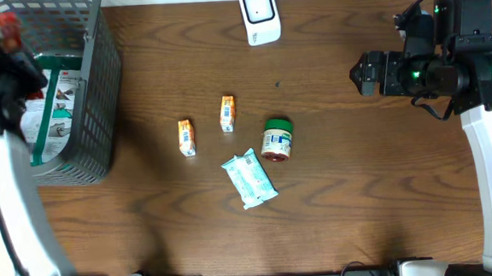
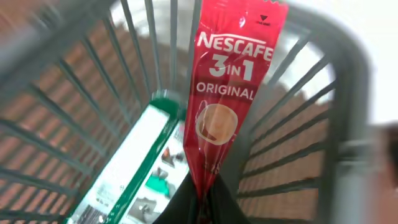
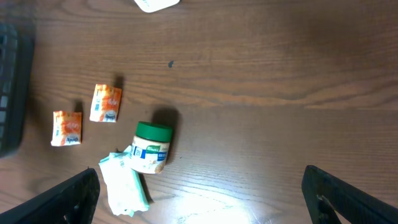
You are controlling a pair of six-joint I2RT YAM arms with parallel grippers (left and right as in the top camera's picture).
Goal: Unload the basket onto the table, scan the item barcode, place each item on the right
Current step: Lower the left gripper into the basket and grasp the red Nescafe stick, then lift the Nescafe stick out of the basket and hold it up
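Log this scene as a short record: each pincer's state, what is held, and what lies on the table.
left pincer: shut on Nescafe 3in1 sachet, over the grey basket
right pincer: open, empty, above the table
in basket: green-edged packet
scanner: white, at the table's far edge
on table: orange carton, second orange carton, green-lidded jar, teal soft pack

Table (image 1: pixel 360 191): brown wood, grain showing, smooth, slight sheen.
Basket (image 1: pixel 98 96), around the left gripper (image 2: pixel 200 205): grey slats, plastic by the look, matt.
Sachet (image 2: pixel 227 93), pinched in that gripper: red printed film, glossy, smooth.
Scanner (image 1: pixel 260 15), well away from it: white plastic, smooth.
Jar (image 1: pixel 277 139): green plastic lid, paper-looking label.
Pack (image 1: pixel 249 179), beside the jar: pale teal soft wrapper, crinkled.
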